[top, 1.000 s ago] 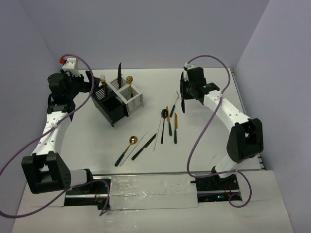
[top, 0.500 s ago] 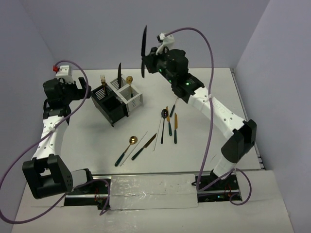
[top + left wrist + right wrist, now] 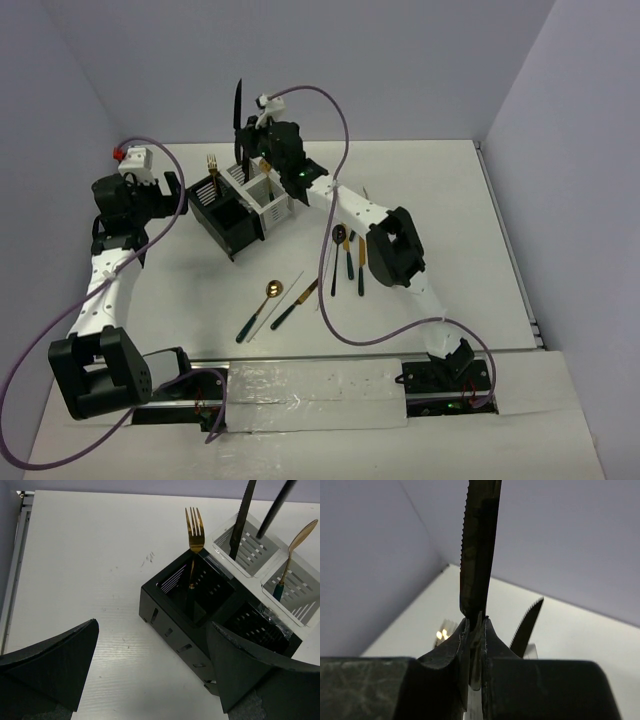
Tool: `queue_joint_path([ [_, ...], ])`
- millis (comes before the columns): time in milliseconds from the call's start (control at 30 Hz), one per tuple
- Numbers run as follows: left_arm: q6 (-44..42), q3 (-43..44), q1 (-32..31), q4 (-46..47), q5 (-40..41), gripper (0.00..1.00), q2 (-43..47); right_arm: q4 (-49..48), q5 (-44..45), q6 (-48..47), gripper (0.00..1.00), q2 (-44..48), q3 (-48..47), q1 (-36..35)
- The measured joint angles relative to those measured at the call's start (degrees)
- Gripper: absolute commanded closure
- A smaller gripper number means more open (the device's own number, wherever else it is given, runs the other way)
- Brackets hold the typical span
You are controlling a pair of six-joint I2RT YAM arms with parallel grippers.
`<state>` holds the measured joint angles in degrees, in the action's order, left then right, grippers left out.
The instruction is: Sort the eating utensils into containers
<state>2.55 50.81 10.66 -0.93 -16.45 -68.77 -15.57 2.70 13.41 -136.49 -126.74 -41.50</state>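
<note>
The black container (image 3: 228,218) and white container (image 3: 272,200) stand joined at the back left. A gold fork (image 3: 194,526) stands in the black one (image 3: 175,625). A black knife (image 3: 243,520) and a gold spoon (image 3: 294,550) stand in the white one (image 3: 260,560). My right gripper (image 3: 252,143) is shut on a black serrated knife (image 3: 479,540), upright, blade up (image 3: 238,105), with its lower end (image 3: 272,507) above the white container. My left gripper (image 3: 150,680) is open and empty, just left of the black container (image 3: 168,188). Several utensils (image 3: 348,255) and chopsticks lie on the table.
A gold spoon with a green handle (image 3: 262,304), a thin chopstick (image 3: 280,300) and a dark knife (image 3: 298,302) lie in front of the containers. A black spoon (image 3: 337,240) and more cutlery (image 3: 361,265) lie to their right. Walls close the back and sides.
My right arm has swung from the right side of the table up and left to above the containers, carrying the black knife. My left gripper has drawn back a little to the left.
</note>
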Motion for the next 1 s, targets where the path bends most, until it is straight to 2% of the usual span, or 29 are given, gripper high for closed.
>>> queue_joint_path([
  [133, 0.02, -0.68, 0.02, 0.31, -0.02, 0.01, 0.17, 1.42, 2.25, -0.11, 1.0, -3.8, 0.02, -0.37],
  [400, 0.04, -0.68, 0.02, 0.87, -0.07, 0.01, 0.2, 3.78, 4.98, -1.29, 1.0, -4.9, -2.05, -0.68],
  [600, 0.0, -0.68, 0.04, 1.16, -0.04, 0.01, 0.2, 4.33, 5.97, -1.42, 0.78, -4.98, -1.03, -1.92],
  [633, -0.02, -0.68, 0.07, 1.18, -0.04, 0.01, 0.2, 4.35, 6.16, -1.29, 0.69, -4.98, -0.48, -2.05],
  [733, -0.07, -0.68, 0.2, 1.16, -0.02, 0.01, 0.22, 4.42, 6.64, -1.03, 0.59, -4.98, 1.38, -2.38],
  [833, -0.09, -0.68, 0.33, 1.16, -0.02, 0.01, 0.42, 4.04, 6.69, -0.96, 0.55, -4.98, 2.69, -2.51],
  [1000, -0.11, -0.68, 0.35, 1.14, -0.04, 0.01, 0.79, 4.24, 6.69, -1.14, 0.54, -4.72, 3.58, -2.51],
])
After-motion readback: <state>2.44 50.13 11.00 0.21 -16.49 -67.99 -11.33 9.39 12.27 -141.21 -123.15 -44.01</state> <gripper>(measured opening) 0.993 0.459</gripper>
